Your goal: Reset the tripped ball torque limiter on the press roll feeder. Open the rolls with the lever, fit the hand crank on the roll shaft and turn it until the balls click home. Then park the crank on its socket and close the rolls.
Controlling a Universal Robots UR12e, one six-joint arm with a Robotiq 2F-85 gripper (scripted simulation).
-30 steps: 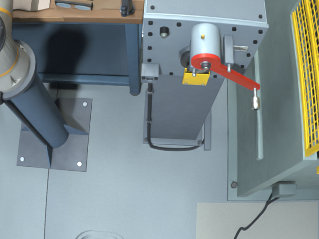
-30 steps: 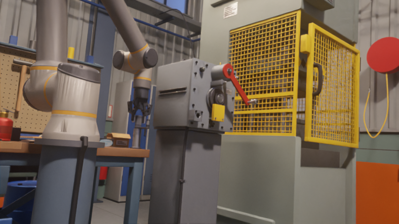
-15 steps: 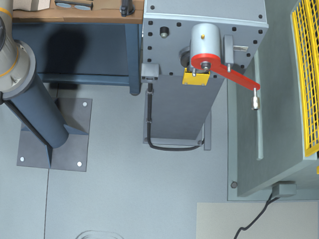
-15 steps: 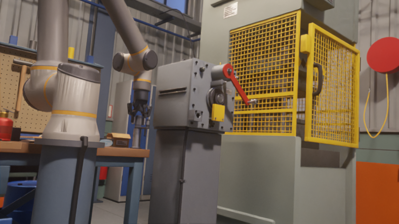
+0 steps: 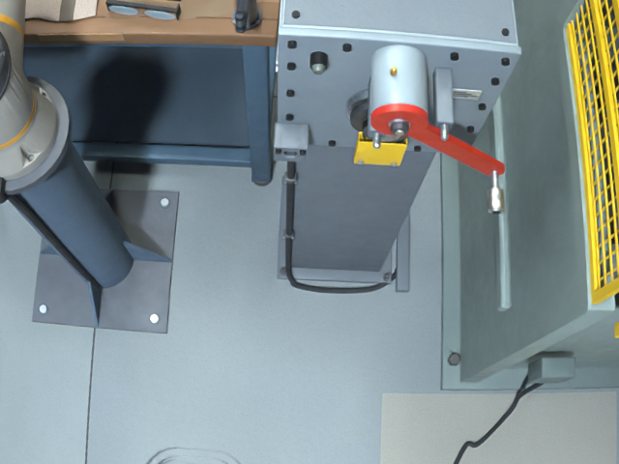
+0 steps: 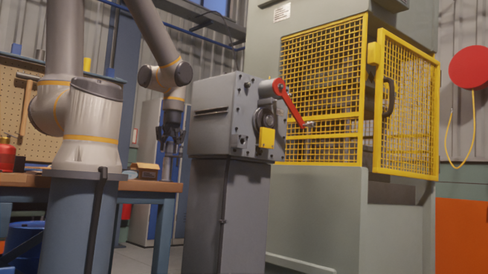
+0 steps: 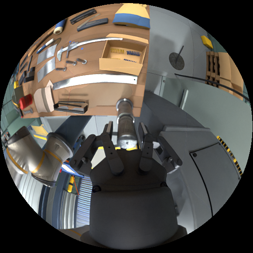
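Observation:
My gripper (image 7: 126, 128) (image 6: 170, 140) hangs open above the workbench, astride the top of a knurled metal handle (image 7: 126, 128) that stands upright on the bench edge. It holds nothing. The handle's base collar (image 7: 124, 103) rests on the wooden top. On the grey feeder housing (image 6: 235, 116) the red lever (image 5: 440, 145) (image 6: 290, 104) slopes down to the right from its hub, ending in a small metal knob (image 5: 495, 197). A roll shaft end (image 6: 267, 120) sits below the hub, with a yellow block (image 5: 380, 152) (image 6: 266, 137) under it.
The feeder housing stands right beside the gripper. The bench (image 7: 94, 59) carries metal strips, an open cardboard box (image 7: 122, 56), bolts and tools. The yellow mesh press guard (image 6: 358, 95) rises behind the lever. My arm's pedestal (image 5: 75, 220) stands left of the feeder.

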